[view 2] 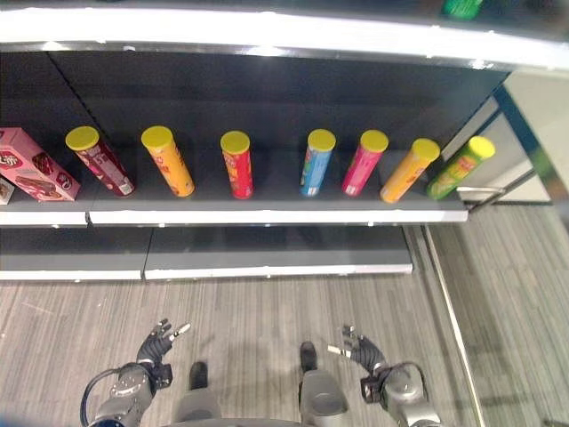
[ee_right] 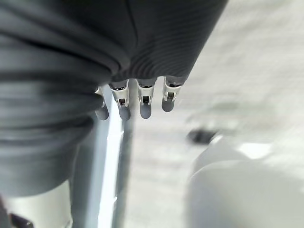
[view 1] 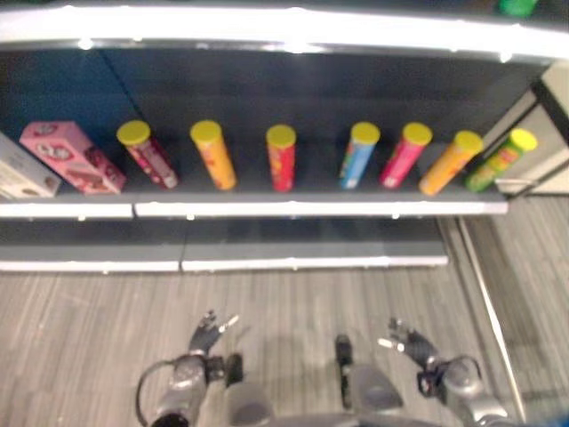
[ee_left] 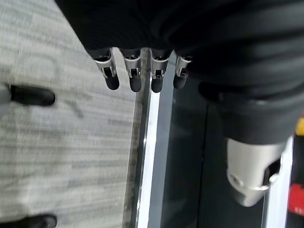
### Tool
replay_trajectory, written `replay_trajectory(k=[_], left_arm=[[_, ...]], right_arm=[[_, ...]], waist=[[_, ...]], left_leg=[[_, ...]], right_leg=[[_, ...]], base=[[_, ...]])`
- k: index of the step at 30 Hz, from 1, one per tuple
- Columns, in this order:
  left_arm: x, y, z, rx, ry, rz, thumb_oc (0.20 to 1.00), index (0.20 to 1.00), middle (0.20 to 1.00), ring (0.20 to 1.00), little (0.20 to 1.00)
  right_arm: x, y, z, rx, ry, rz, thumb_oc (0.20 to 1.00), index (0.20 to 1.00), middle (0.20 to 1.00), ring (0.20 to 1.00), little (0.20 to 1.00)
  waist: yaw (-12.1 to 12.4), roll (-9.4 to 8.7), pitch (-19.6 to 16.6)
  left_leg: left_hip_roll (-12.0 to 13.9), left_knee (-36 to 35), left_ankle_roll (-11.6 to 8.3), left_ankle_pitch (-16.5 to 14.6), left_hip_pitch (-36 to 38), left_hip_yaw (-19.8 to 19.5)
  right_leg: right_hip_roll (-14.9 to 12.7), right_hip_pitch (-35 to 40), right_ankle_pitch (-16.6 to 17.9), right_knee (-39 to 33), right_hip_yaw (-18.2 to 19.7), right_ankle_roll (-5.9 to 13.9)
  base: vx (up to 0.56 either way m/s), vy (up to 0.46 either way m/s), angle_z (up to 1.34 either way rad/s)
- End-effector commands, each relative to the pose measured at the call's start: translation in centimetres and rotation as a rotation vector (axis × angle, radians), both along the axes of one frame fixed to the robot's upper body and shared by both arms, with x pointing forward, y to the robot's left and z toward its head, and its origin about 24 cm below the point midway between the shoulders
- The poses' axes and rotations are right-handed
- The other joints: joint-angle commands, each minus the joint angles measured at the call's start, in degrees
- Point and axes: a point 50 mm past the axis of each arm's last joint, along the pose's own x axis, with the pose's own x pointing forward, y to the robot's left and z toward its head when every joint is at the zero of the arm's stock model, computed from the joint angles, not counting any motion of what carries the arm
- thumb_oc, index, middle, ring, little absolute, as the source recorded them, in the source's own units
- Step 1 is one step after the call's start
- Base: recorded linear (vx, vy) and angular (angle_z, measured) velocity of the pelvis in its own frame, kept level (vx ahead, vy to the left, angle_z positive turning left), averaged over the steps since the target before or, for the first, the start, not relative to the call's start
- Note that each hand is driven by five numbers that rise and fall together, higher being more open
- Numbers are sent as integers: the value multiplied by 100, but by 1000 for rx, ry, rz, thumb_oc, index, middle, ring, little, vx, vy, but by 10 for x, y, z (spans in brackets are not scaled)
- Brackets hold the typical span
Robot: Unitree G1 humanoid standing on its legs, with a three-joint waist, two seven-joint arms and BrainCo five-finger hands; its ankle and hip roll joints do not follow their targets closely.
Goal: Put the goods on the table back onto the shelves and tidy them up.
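Left eye view showed a dark shelf with a white-lit front edge (view 1: 311,209) carrying a row of seven upright yellow-lidded snack tubes: a dark red one (view 1: 149,156), an orange one (view 1: 214,155), a red one (view 1: 281,158), a blue one (view 1: 358,156), a pink one (view 1: 404,156), a second orange one (view 1: 449,163) and a green one (view 1: 500,159) at the far right. They stood apart from one another, the right four closer together than the rest. Left of them lay a pink cardboard box (view 1: 71,157) and, at the view's left edge, a pale box (view 1: 22,173).

I judged the task far along, perhaps finished: the goods stood on the shelf and neither hand carried anything. No worktop could be seen, so I couldn't tell whether anything was left to fetch. The boxes looked skewed and might want straightening.

The left hand (view 1: 210,331) and the right hand (view 1: 404,341) hung low over the grey striped floor (view 1: 311,302), short of the shelf, fingers loose and empty, touching nothing.
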Motion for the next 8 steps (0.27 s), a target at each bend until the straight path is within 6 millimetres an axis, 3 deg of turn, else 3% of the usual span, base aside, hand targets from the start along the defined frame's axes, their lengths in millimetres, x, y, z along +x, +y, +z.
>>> replay_trajectory(k=[1, 2, 4, 8], left_arm=[[14, 53, 23, 44, -54, 24, 1000, 1000, 1000, 1000, 1000], [15, 46, 21, 75, -63, 29, 1000, 1000, 1000, 1000, 1000], [5, 31, 3, 112, 50, -8, 1000, 1000, 1000, 1000, 1000], [-8, 24, -8, 125, 133, -63, 1000, 1000, 1000, 1000, 1000]], right_arm=[[16, -21, 8, -80, -54, -138, 1000, 1000, 1000, 1000, 1000], [11, -23, 3, -118, -20, -157, 1000, 1000, 1000, 1000, 1000], [15, -17, 1, -123, -26, -175, 1000, 1000, 1000, 1000, 1000], [4, -16, -6, -109, 10, -242, 1000, 1000, 1000, 1000, 1000]], waist=[[150, -280, -112], [162, -276, -153], [206, -289, -213], [64, -255, -324]], left_leg=[[-632, 1235, 79, -565, -572, -639], [-1000, 1035, 163, -803, -594, -732], [-1308, 806, 246, -866, -569, -758], [-1401, 610, 373, -894, -468, -582]], right_leg=[[-443, 251, -805, 150, -199, 95], [-446, 236, -800, 163, -236, 86], [-411, 148, -789, 250, -230, 98], [-509, 162, -809, 429, -269, 226]], base=[[31, 4, -4], [44, 49, 0], [40, 89, -5], [50, 118, -22]])
